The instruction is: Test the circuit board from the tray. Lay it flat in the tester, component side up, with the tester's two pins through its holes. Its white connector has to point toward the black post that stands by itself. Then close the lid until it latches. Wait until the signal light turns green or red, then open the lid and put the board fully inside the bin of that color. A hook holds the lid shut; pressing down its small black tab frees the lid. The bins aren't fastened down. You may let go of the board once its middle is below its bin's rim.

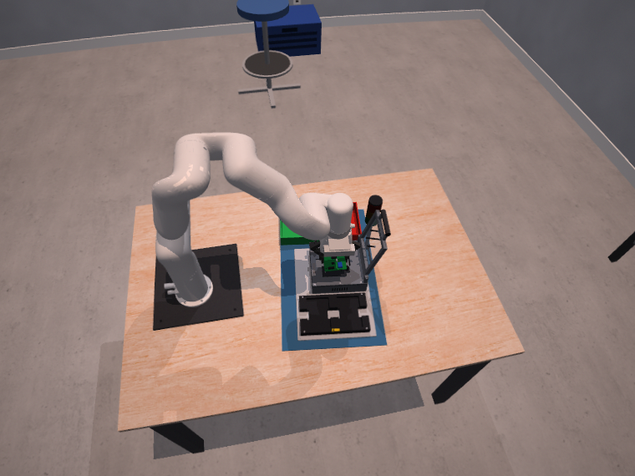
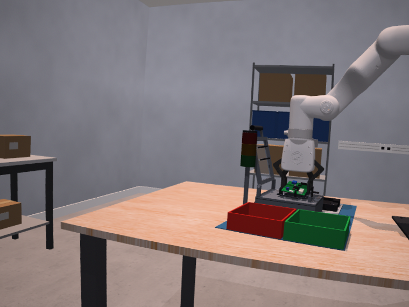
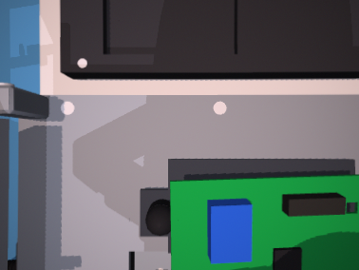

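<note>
The green circuit board (image 1: 334, 263) (image 2: 294, 188) (image 3: 258, 190) is in my gripper (image 2: 296, 190), component side up, just above the grey tester (image 1: 338, 287) (image 2: 277, 202). The gripper is shut on the board's edges. The board's blue block shows in the wrist view; its white connector (image 2: 301, 190) faces the exterior view. The tester's lid (image 1: 375, 262) (image 2: 269, 163) stands open. The pins are hidden, and I cannot make out the black post for certain. The signal light (image 1: 374, 202) (image 2: 248, 150) looks unlit. The black tray (image 1: 315, 327) (image 3: 190, 28) holds no board.
The red bin (image 1: 355, 220) (image 2: 254, 228) and green bin (image 1: 294, 240) (image 2: 315, 235) stand side by side next to the tester. The lid's black handle (image 1: 386, 222) sticks up beside the signal light. A blue mat (image 1: 288, 307) lies under the station. The arm stands on a black base plate (image 1: 223, 302).
</note>
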Controlling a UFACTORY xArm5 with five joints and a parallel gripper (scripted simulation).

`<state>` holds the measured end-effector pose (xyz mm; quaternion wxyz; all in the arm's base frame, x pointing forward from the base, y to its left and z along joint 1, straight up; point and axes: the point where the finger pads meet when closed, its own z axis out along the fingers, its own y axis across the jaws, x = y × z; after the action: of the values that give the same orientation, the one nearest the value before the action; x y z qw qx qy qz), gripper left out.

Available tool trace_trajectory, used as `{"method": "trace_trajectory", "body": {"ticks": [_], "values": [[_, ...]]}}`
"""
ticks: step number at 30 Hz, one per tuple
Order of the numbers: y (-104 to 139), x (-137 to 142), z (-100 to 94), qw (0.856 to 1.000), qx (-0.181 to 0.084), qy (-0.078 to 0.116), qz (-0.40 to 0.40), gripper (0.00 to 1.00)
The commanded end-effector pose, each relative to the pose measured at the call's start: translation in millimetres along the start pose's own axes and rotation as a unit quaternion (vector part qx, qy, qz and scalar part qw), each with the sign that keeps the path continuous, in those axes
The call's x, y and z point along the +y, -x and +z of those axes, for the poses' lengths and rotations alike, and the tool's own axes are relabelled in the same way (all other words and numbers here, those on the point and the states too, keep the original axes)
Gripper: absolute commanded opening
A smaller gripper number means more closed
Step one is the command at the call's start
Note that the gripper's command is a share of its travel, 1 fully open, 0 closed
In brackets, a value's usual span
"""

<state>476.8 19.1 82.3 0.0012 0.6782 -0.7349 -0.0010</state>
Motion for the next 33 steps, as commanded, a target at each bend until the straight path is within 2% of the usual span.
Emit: {"method": "trace_trajectory", "body": {"ticks": [1, 33], "values": [[0.1, -1.4, -3.5, 1.000, 0.000, -0.002, 0.000, 0.79], [0.0, -0.7, -2.8, 1.000, 0.000, -0.002, 0.012, 0.79]]}}
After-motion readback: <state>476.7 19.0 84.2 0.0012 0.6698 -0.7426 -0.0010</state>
